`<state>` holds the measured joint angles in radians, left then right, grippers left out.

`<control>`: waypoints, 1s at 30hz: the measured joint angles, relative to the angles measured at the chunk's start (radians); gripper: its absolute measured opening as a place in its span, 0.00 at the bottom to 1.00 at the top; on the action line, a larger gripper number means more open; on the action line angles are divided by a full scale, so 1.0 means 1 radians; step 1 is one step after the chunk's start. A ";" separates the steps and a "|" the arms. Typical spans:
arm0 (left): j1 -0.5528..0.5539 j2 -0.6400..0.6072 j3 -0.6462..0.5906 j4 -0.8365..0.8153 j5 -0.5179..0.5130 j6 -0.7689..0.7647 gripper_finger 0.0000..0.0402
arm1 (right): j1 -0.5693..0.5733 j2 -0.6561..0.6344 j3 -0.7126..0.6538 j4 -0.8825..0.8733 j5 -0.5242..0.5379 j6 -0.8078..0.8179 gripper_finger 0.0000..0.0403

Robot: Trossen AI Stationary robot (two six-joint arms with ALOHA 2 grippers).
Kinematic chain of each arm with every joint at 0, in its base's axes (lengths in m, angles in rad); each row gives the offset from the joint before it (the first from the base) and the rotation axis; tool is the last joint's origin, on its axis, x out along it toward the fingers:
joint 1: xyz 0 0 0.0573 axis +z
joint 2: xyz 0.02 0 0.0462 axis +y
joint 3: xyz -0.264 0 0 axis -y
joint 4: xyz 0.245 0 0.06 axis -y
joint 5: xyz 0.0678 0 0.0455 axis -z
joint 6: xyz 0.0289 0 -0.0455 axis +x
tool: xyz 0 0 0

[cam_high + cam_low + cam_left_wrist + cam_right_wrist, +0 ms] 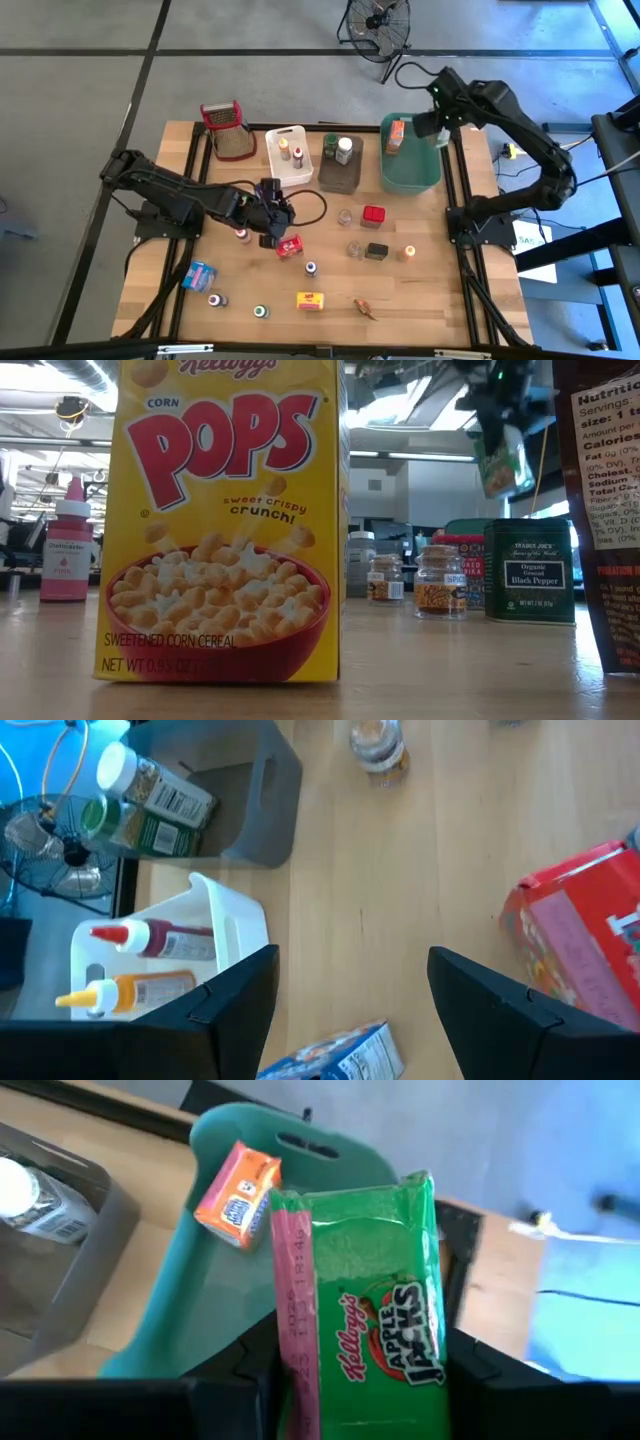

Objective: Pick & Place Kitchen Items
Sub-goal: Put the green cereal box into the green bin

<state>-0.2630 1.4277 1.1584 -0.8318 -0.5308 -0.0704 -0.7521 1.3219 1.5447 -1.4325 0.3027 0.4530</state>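
Observation:
My right gripper (365,1390) hangs over the teal tub (410,172) at the table's far right, shut on a green Apple Jacks box (370,1310). The low view shows that box (497,468) high in the air. An orange box (238,1192) leans inside the tub. My left gripper (350,1010) stands open above bare wood left of the table's middle. A red box (590,940) lies beside it, and a blue-and-white box (335,1055) lies just under it. More small items lie across the near half of the table. My right gripper pinches the Apple Jacks box between its two fingers, one on each broad side of the box's near part (300,1380). The fingers slant steeply down. The box is lifted clear, above the teal tub.
At the far edge stand a red-topped mesh grater (228,128), a white tub (290,152) with sauce bottles and a grey tub (340,162) with bottles. A Corn Pops box (311,300), a black pepper tin (530,570) and small jars lie nearer.

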 joint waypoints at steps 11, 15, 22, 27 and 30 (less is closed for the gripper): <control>-0.001 -0.007 -0.001 -0.077 -0.047 -0.041 0.62 | -0.152 0.002 -0.326 0.453 -0.029 -0.088 0.39; -0.007 -0.044 -0.015 -0.096 -0.112 -0.075 0.62 | -0.168 0.002 -0.396 0.525 -0.069 -0.105 0.39; -0.011 -0.146 -0.110 0.013 -0.169 -0.087 0.62 | -0.170 0.002 -0.481 0.638 -0.091 -0.097 0.39; -0.010 -0.223 -0.198 0.139 -0.169 -0.084 0.62 | -0.176 0.002 -0.526 0.728 -0.098 -0.094 0.39; -0.011 -0.261 -0.249 0.201 -0.165 -0.085 0.62 | -0.181 0.002 -0.550 0.761 -0.099 -0.094 0.39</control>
<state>-0.2745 1.1670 0.9090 -0.6312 -0.6955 -0.1551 -0.9330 1.3235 0.9942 -0.6712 0.2042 0.3588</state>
